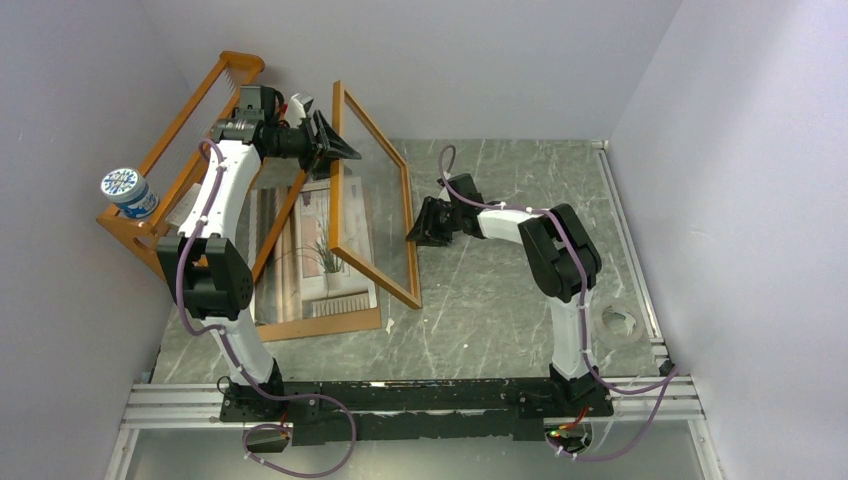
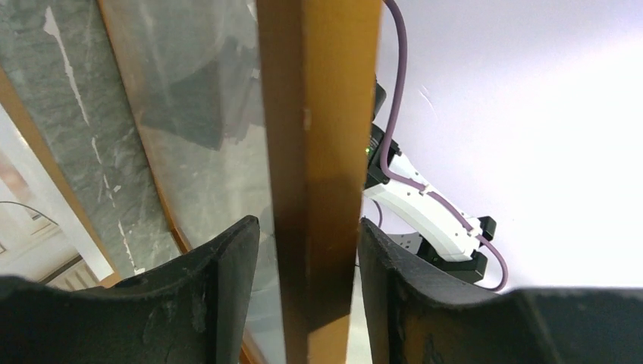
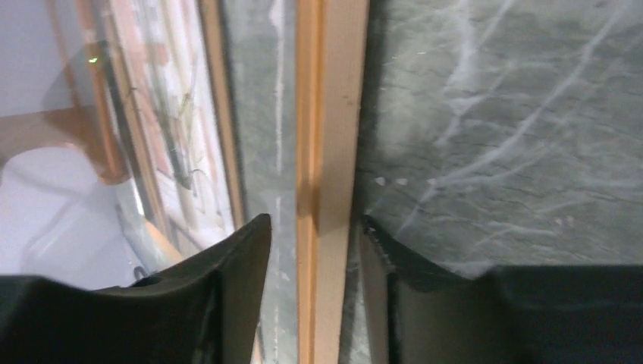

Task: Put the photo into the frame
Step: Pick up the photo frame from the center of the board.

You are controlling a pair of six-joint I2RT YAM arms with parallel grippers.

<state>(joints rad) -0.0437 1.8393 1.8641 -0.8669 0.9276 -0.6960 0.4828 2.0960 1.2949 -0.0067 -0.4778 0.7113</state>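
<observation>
The frame (image 1: 375, 274), thin orange-brown wood with glass in it, stands tilted on edge over the table. My left gripper (image 1: 341, 150) is at its upper left bar. In the left wrist view that bar (image 2: 318, 152) fills the space between the fingers of the left gripper (image 2: 307, 250), which is still partly open around it. My right gripper (image 1: 415, 232) straddles the right bar (image 3: 326, 152). In its wrist view the right gripper (image 3: 311, 243) is open, with a gap beside the wood. The photo (image 1: 320, 260), a spiky plant print, lies flat under the frame's left part.
A plain brown backing board (image 1: 330, 325) lies under the photo. An orange wooden rack (image 1: 180, 150) leans at the back left with a blue-and-white can (image 1: 128, 192) on it. A clear tape roll (image 1: 618, 325) sits at the right. Walls close in on three sides.
</observation>
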